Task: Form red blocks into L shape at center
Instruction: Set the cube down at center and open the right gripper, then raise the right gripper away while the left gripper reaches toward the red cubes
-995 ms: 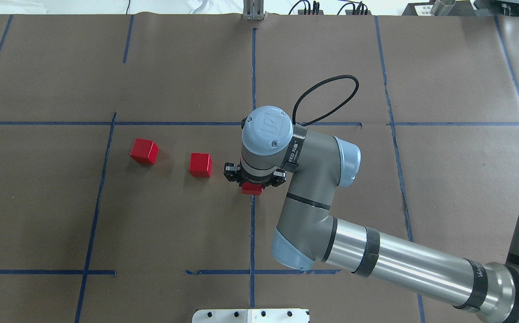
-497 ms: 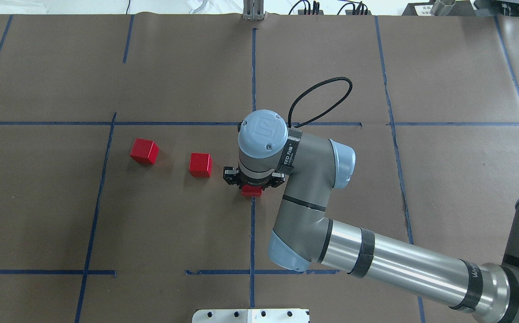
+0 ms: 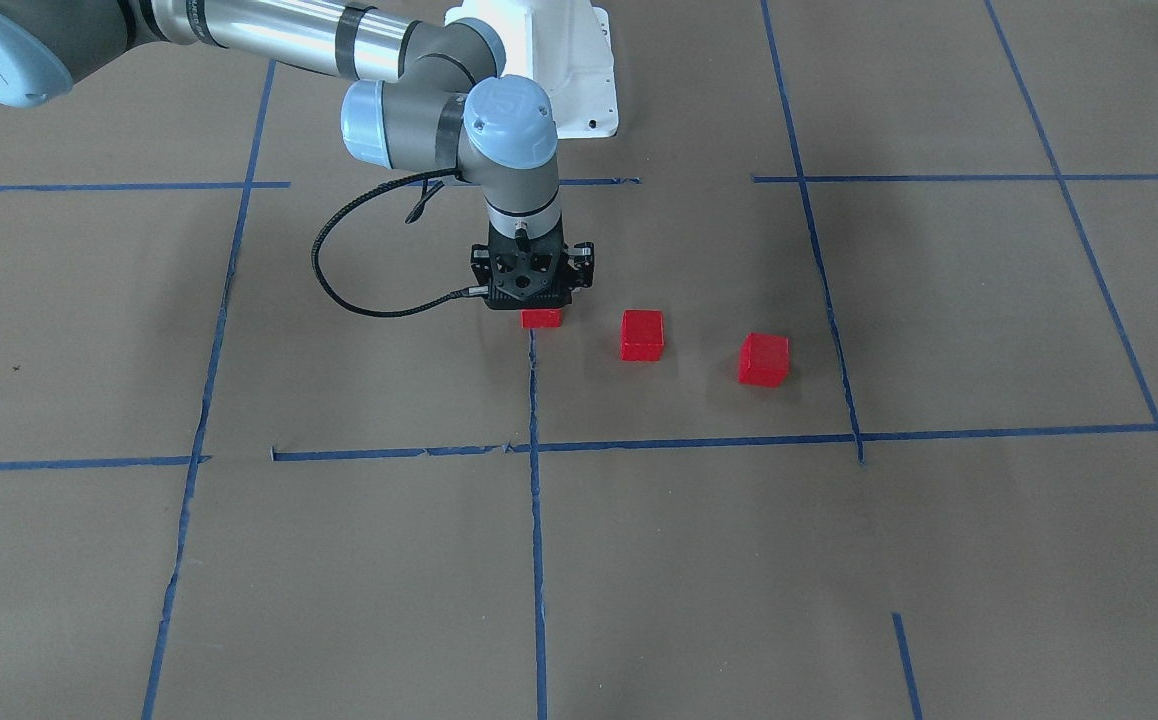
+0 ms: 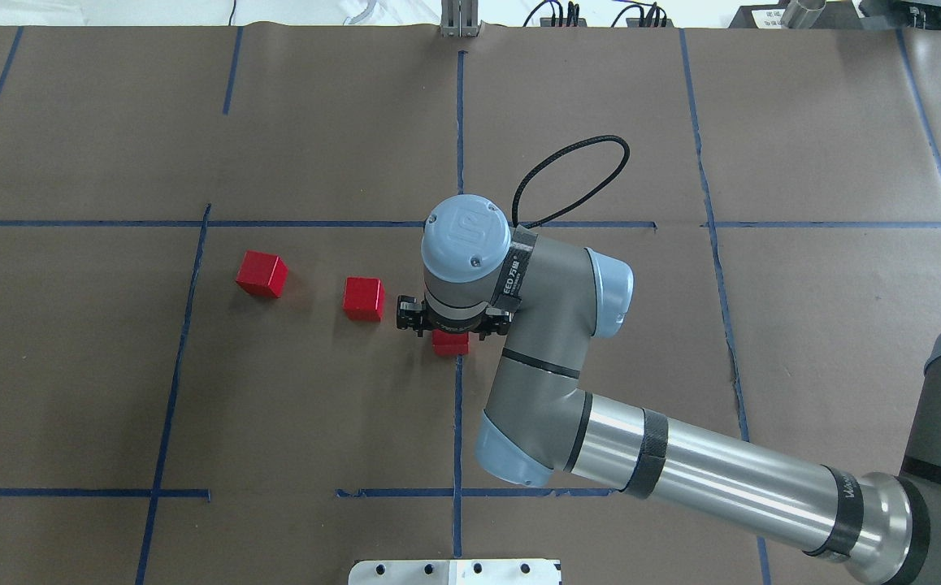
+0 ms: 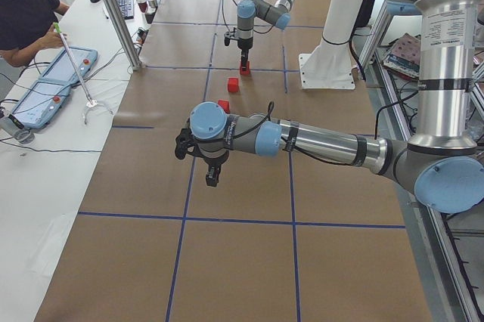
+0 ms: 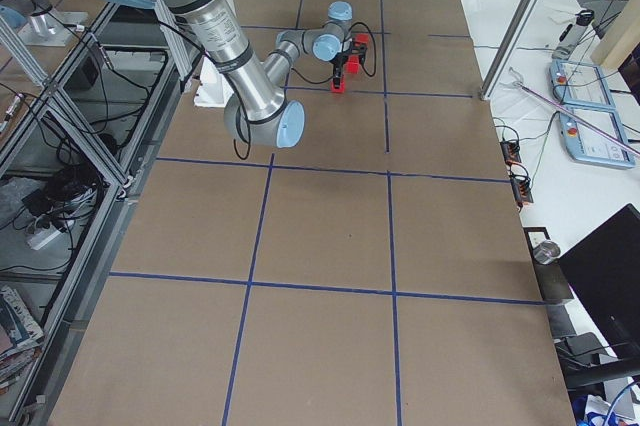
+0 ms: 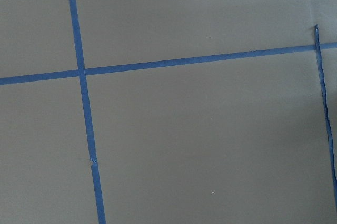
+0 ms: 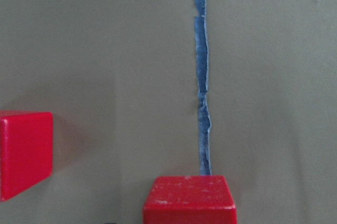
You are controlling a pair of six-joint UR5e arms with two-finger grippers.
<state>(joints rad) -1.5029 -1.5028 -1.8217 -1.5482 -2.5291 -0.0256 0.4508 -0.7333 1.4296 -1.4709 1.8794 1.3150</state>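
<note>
My right hand [image 3: 536, 305] points straight down at the worktop [image 4: 316, 390] and is letting go of one red block [image 3: 541, 319]. Only the lower part of that block shows under the hand's black body, and the fingers are hidden from me. I cannot tell whether the block touches the paper. In the right wrist view it fills the bottom middle, right at the end of the long blue tape line [image 8: 202, 103] that runs away from the hand through the center patch [image 4: 405, 406].

Near the hand on the robot's left, apart from the released block, a second red block [image 3: 642, 335] sits flat on the paper. A third red block [image 3: 764, 359] lies farther out on that same side, turned a little, well apart from the second and near the patch's tape border [image 3: 834, 330]. A black cable [image 3: 339, 270] loops off the hand on the other side.

My left hand [image 5: 212, 178] hangs well away over bare brown paper. Its wrist view gives me only crossing tape lines [image 7: 81, 71], and I cannot tell whether it is spread or pressed together.
</note>
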